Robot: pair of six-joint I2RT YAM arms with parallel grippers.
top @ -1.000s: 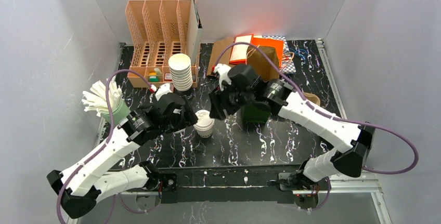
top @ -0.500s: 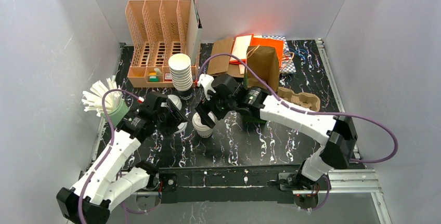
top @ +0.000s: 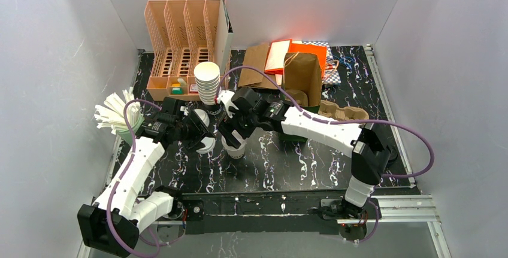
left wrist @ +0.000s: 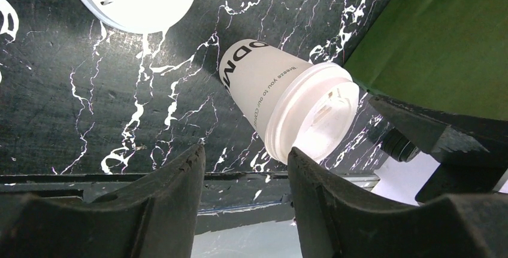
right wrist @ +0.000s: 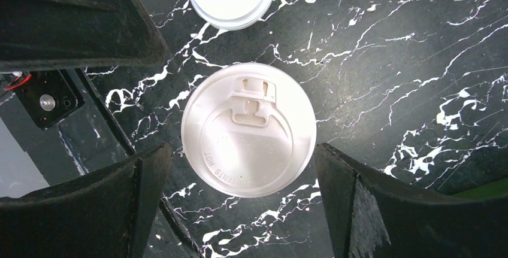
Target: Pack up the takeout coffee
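The takeout coffee [top: 235, 148] is a white paper cup with black print and a white lid pressed on, standing upright on the black marbled table [top: 299, 162]. From above, the right wrist view shows its lid [right wrist: 248, 129] centred between my fingers. My right gripper [right wrist: 242, 150] hangs open over the cup with one finger on each side, clear of the rim. My left gripper [left wrist: 245, 150] is open with nothing between its fingers. The cup [left wrist: 287, 105] stands just beyond its right fingertip. In the top view the left gripper [top: 200, 132] is left of the cup and the right gripper [top: 232, 131] is over it.
A loose white lid [top: 205, 145] lies by the left gripper. Behind stand a stack of nested cups [top: 208, 83] and a peach rack [top: 180, 36]. A dark green box [top: 293, 132], a brown paper bag [top: 302, 75] and a pulp carrier [top: 344, 114] are to the right.
My right arm swung left until it was over the cup, and its jaws spread wide. My left gripper drew back left from the cup and its jaws narrowed.
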